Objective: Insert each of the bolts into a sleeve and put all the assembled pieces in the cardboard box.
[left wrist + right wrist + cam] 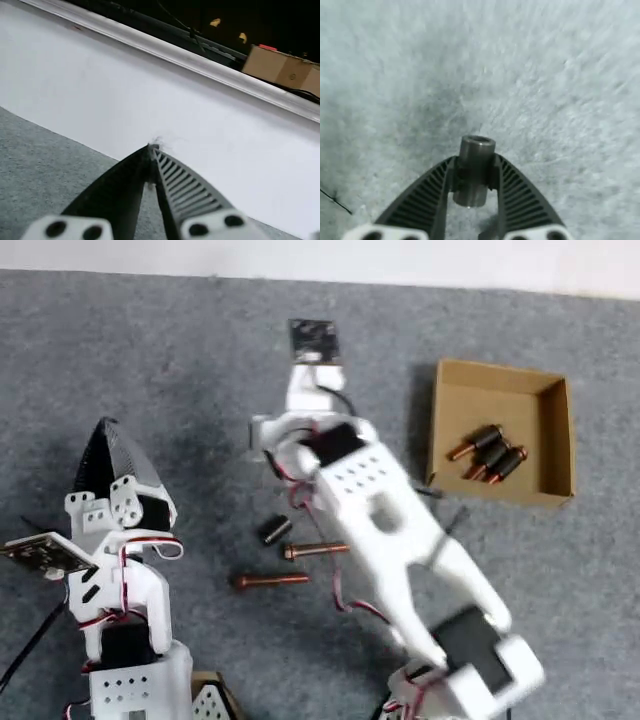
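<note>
sleeve [476, 150] is clamped between the right gripper's [474, 164] fingers, well above the grey desk [560, 75]. left gripper [104, 430] is pinched shut with nothing in it. to its right lie a loose sleeve [275, 530] and two bolts [315, 551]; farther right, the box [480, 405] holds assembled pieces [490, 453].

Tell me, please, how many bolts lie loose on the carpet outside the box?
2. The farther bolt lies beside the loose sleeve; the nearer bolt lies just closer to the arm bases. The right arm beside them may hide more.
</note>
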Available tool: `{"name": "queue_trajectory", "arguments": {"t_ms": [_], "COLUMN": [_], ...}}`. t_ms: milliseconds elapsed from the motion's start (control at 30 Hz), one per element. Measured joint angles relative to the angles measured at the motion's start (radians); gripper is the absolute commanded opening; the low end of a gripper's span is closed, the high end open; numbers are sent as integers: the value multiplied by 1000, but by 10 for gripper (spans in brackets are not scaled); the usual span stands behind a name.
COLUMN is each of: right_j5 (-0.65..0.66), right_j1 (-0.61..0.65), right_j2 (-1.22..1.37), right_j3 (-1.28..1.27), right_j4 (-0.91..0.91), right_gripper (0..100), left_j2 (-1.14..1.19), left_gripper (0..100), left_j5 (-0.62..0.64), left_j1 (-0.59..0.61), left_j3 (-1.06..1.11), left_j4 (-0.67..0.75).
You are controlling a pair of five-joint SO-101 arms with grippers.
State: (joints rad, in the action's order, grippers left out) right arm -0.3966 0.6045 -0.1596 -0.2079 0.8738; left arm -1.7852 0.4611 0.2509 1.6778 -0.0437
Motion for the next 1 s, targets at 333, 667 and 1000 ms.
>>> {"name": "queue_trajectory", "arguments": {"t_ms": [333,667,1000], "right_j5": [118,210,218], "right_j1": [-213,-350,-512], "right_j2": [-511,-1062,-1421], "right_j3": [-483,-1003,-1264], "right_j4": [-140,-259,-244], "right_gripper": [4,4,4], "left_j2": [0,0,0], "left_gripper": [11,11,11], "left_j5": [0,0,0], "left_j1": [-72,-160,-239], "left_j3": [0,0,0], "left_j4": [-34,-69,-92]}}
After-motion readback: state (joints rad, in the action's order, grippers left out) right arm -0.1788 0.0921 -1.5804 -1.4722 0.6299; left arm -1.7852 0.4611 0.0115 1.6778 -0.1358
